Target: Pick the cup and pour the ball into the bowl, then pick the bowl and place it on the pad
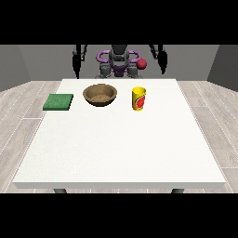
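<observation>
We see both dark arms hanging down at the robot's sides, behind the far edge of the table, neither one reaching over it. The black hand at the view's left [76,62] points downward at the end of its arm, held well out from the torso. The black hand at the view's right [162,61] hangs likewise, about level with the other. How the fingers lie on either hand, we cannot make out.
</observation>
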You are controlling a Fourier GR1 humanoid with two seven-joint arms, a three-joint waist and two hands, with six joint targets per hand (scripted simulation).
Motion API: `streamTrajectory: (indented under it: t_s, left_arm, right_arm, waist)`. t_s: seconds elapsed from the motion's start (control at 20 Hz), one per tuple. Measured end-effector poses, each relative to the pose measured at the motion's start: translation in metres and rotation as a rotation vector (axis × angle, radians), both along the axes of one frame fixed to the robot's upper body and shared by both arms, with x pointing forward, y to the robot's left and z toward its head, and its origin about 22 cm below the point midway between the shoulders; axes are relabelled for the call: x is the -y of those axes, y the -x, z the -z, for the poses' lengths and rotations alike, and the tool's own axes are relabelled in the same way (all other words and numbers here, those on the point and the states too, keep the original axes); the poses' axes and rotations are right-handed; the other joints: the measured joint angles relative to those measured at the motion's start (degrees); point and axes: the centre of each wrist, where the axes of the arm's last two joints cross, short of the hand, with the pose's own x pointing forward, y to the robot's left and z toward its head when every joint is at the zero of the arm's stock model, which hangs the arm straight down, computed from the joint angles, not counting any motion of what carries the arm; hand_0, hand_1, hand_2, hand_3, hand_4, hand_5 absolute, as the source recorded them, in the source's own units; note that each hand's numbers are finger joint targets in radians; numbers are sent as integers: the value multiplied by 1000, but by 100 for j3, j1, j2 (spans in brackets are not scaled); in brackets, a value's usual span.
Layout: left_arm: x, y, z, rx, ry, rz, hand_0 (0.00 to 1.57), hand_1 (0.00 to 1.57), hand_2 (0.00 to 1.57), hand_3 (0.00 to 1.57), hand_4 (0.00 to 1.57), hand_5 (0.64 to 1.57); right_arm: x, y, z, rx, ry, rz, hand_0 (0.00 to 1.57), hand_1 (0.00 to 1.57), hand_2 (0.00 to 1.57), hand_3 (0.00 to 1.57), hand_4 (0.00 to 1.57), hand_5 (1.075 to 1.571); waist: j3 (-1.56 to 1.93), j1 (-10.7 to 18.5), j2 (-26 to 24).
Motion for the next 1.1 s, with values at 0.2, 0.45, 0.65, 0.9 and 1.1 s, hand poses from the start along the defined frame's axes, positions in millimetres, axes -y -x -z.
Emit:
streamTrajectory:
  t_s: [0.2,0.45,0.65,0.9,1.1]
  left_arm:
    - [-3,-1,-14,16,-14,5,0,0,0,0,0,1470]
    - [19,11,-4,64,28,-23,0,0,0,0,0,1471]
    - [45,15,4,146,55,-35,0,0,0,0,0,1476]
    - [45,4,15,218,62,-42,0,0,0,0,0,1459]
    - [44,-21,13,274,36,-55,0,0,0,0,0,1453]
  right_arm:
    - [5,-1,-15,22,21,-2,0,0,0,0,120,1563]
    - [28,13,-1,81,-48,12,0,0,0,0,0,1565]
    - [50,19,18,162,-100,4,0,0,0,0,80,1562]
    - [59,14,30,240,-126,-13,0,0,0,0,0,1562]
    - [55,-4,28,301,-130,-38,0,0,0,0,0,1559]
  waist:
    - [12,-20,-747]
    - [37,-200,-935]
    - [45,-288,-553]
    - [48,-337,-153]
    - [48,-432,198]
